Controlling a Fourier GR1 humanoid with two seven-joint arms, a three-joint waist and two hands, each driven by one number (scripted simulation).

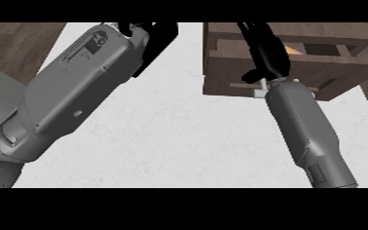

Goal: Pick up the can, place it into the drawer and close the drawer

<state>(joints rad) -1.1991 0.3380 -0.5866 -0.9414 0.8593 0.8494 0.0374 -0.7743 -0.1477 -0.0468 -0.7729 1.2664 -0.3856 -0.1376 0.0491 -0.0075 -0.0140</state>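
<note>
Nearest, two grey forearms rise from the lower edge. The left forearm (68,87) is big and close, slanting up to the top edge, where the left hand (155,36) shows only as black fingers partly cut off by the frame — cannot tell if they are open or curled. The right forearm (309,131) is slimmer and runs up from the lower right.

Between them lies the surface (173,136), white w/ a faint speckle, bare in the middle. A strip of dark wood grain (25,44) shows at upper left, beside the white top.

Further up, the right hand (266,53) reaches over the drawer (237,73) — a dark brown wooden box w/ raised walls, standing at upper right on the surface. The black fingers pass over its front wall and hide part of the interior. Just beside them a small orange-yellow patch (295,49) shows, poss. the can, but too little is visible to say; whether the fingers curl round anything cannot be told.
</note>
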